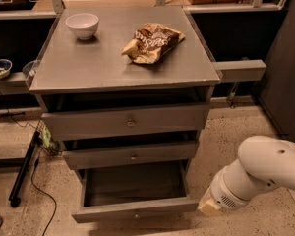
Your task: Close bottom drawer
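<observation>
The bottom drawer [108, 210] is the lowest of three grey drawers in the cabinet. It is pulled out wide, showing its dark empty box and a shallow front panel with a small round knob [135, 215]. My white arm comes in from the lower right. Its gripper end [209, 208], a pale yellowish tip, sits right next to the right front corner of the bottom drawer's panel, at about the panel's height. The middle drawer [132, 156] and the top drawer [130, 122] each stand a little way out.
On the cabinet top [88, 68] stand a white bowl [82, 25] and a crumpled snack bag [152, 42]. A grey shelf arm [241, 70] sticks out at the right. A black stand leg and cable [24, 171] lie on the floor at the left.
</observation>
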`<state>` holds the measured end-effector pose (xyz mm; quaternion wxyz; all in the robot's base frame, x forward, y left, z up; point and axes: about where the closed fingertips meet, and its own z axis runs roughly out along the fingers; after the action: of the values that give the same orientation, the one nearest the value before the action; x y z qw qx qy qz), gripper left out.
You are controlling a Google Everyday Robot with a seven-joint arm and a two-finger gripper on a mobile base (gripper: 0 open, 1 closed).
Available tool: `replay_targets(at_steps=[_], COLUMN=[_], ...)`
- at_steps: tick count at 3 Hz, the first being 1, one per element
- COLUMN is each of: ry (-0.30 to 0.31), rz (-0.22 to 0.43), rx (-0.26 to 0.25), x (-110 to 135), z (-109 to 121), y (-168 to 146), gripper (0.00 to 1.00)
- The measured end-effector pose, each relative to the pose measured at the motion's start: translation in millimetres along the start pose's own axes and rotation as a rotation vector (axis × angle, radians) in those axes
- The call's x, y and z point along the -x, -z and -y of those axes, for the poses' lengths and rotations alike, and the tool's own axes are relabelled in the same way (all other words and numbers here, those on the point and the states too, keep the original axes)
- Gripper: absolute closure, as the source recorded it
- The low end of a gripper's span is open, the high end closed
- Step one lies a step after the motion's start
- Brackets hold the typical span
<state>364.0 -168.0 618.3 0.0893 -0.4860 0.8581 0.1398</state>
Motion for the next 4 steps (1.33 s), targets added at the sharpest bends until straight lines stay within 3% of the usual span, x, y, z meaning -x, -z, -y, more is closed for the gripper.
replay_targets(at_steps=[1,2,3,4], ry=[-0.040,-0.083,-0.091,0.011], rz=[-0.004,-0.022,-0.035,-0.105], rx=[0.014,0.015,-0.025,-0.107], x=[-8,-27,-30,-16], z=[2,5,14,20], y=[-21,-73,-102,-135], gripper=[1.00,1.00,1.00,1.00])
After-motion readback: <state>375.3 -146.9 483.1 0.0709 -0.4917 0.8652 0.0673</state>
